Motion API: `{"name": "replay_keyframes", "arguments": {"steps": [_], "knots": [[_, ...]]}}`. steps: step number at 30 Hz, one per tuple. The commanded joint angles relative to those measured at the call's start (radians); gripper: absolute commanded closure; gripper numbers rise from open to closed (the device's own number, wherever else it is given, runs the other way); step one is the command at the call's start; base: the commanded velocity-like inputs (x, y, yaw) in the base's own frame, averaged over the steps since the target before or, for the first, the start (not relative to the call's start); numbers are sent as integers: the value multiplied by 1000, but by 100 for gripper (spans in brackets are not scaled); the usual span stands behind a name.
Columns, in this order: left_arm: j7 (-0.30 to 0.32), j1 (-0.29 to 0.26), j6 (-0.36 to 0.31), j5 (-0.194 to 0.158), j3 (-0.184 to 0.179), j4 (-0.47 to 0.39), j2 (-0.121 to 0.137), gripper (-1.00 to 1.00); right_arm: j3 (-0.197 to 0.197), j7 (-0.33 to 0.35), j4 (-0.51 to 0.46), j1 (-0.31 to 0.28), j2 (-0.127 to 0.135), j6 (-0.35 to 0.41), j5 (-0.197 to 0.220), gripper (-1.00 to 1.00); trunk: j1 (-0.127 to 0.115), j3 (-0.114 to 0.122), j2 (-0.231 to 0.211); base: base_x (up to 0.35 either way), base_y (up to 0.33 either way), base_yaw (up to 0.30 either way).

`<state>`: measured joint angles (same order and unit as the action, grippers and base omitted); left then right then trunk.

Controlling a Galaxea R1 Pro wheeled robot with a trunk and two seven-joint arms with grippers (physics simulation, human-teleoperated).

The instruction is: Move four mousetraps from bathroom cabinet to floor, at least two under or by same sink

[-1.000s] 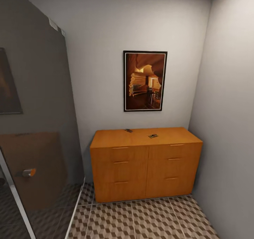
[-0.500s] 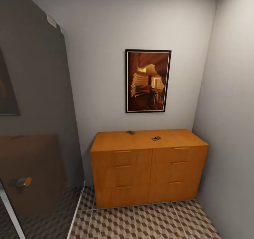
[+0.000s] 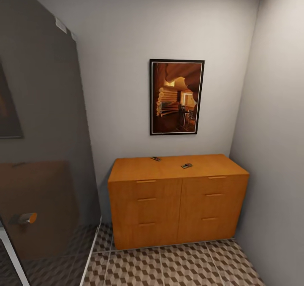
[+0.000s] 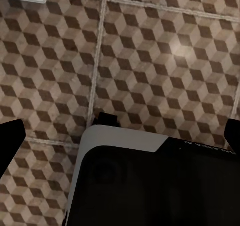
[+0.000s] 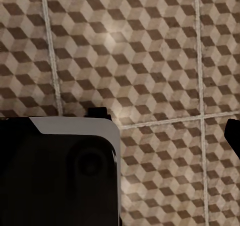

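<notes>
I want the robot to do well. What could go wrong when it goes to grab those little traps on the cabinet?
Two small mousetraps, one near the back edge and one nearer the middle, lie flat on the cabinet. They are thin, so a hand might slip off them or push one off. The corner is tight: a glass panel on one side and a wall on the other could get bumped.

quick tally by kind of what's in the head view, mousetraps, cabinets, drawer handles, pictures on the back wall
mousetraps: 2, one at and one at, both on the cabinet top
cabinet: 1
drawer handles: 6, three on each side, e.g.
framed picture: 1
total: 10
</notes>
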<state>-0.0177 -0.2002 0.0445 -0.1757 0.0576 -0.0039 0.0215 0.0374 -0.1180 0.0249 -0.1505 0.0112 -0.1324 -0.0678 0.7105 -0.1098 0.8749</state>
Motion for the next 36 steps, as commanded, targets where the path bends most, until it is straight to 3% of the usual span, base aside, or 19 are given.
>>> {"name": "replay_keyframes", "arguments": {"steps": [1,11,36], "knots": [[-1,-1,3,-3,5,1,0,-100,4,-3,3,-1,0,-4,-6,-100,0,-1,1,0,0,-112],[-2,-1,1,-4,5,1,-1,-100,9,-3,3,-1,0,0,2,-100,0,1,1,0,0,-122],[-2,-1,1,-1,8,-4,0,-100,5,0,3,-1,4,6,-1,-100,0,1,1,0,0,-9]]}}
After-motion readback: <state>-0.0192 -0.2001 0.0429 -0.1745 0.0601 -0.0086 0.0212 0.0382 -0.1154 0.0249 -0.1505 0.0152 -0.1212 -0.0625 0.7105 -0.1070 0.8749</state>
